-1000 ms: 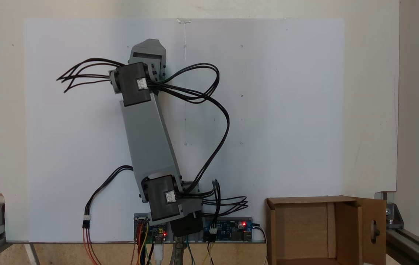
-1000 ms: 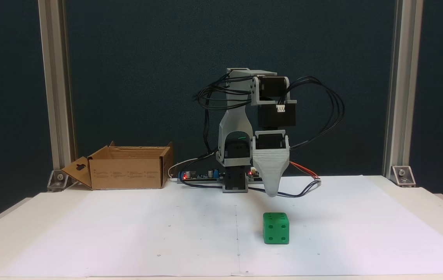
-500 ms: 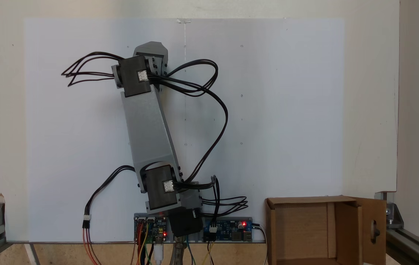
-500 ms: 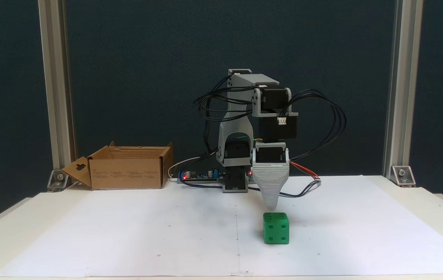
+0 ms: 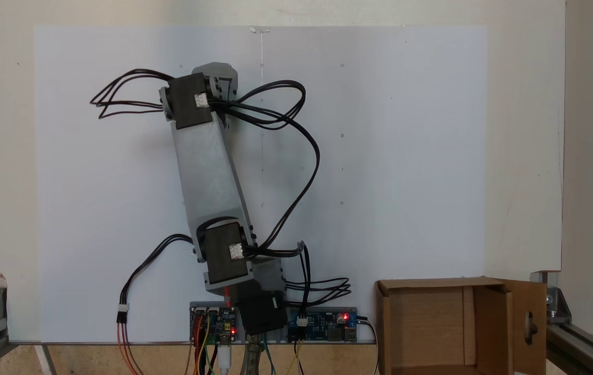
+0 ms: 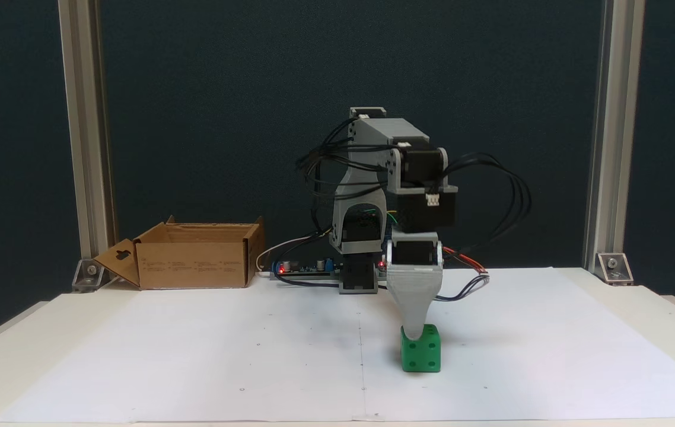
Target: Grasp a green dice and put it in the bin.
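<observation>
We see the gripper (image 6: 414, 333) pointing straight down, its grey tip overlapping the upper left of the green dice (image 6: 422, 356); only one jaw shows, so we cannot tell its grip. The dice rests on white paper (image 6: 195, 356). The bin (image 6: 195, 261) sits well away, leftward, before a dark wall (image 6: 195, 118). From above, the arm (image 5: 208, 172) hides the dice; the bin (image 5: 494, 291) stands open.
</observation>
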Robot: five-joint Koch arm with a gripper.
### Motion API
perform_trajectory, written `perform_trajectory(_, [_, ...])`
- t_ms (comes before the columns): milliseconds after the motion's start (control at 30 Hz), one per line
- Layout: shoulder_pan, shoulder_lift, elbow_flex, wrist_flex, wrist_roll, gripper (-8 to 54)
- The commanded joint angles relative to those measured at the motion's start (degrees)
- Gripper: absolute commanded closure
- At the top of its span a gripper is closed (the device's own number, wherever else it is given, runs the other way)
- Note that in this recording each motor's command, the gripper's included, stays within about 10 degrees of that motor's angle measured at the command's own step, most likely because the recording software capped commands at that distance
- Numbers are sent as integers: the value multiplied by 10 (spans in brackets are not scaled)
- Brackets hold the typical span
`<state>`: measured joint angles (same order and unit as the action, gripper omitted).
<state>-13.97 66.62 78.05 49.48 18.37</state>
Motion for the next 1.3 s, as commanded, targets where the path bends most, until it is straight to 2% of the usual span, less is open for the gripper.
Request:
perform_trajectory(0, [-3,3,-34,-4,36,18])
perform_trajectory(1267, [-12,-36,11,-72,36,25])
